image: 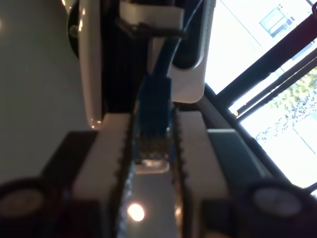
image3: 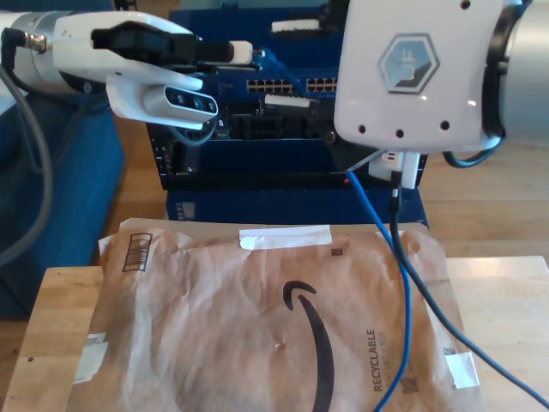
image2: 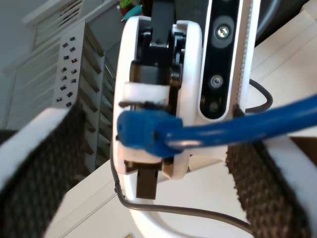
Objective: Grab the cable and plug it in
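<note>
My first gripper (image: 151,163): closed on the cable's (image: 157,99) plug (clear tip between the pads).
My second gripper (image2: 148,163): jaws apart, the cable crossing between them.
Cable: trails down over the paper envelope (image3: 214,326) in the exterior view.

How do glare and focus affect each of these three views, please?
First wrist view: window blown out white, cable dim and soft. Second wrist view: nearby finger pads blurred, cable plug fairly sharp. Exterior view: evenly lit, sharp on the paper mailer.
</note>
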Controlling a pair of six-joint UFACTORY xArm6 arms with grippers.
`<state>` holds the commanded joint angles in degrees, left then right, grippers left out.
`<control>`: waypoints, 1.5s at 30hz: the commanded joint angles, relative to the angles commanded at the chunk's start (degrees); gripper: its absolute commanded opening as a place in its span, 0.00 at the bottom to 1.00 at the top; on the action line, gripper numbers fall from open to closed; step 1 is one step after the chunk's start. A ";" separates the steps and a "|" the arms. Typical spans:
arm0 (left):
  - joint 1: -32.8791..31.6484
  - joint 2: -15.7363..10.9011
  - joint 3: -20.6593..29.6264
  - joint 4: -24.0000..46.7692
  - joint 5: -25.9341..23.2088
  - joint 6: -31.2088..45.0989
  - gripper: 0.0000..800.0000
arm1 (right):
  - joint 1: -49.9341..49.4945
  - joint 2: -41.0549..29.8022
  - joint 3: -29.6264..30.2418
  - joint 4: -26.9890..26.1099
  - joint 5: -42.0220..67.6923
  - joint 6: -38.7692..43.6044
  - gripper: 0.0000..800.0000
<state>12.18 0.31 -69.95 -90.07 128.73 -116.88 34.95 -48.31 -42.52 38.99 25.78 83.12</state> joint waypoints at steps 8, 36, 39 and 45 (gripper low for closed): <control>0.00 0.00 0.00 0.00 0.00 0.00 0.02 | 0.09 0.00 0.00 0.70 0.00 0.00 0.38; 8.00 -0.35 -1.05 7.21 -8.62 1.85 1.00 | -3.43 3.78 2.02 2.81 0.00 -0.09 0.00; 9.93 -0.35 -2.55 17.85 -11.60 6.07 1.00 | -7.74 3.87 2.99 2.81 0.00 -0.35 0.00; 14.15 -0.79 -3.78 37.10 -16.79 21.45 1.00 | -13.10 3.78 6.07 2.46 0.18 -0.44 0.00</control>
<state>26.33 -0.48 -73.73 -52.97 111.93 -95.43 21.85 -44.53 -36.45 41.45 25.96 82.68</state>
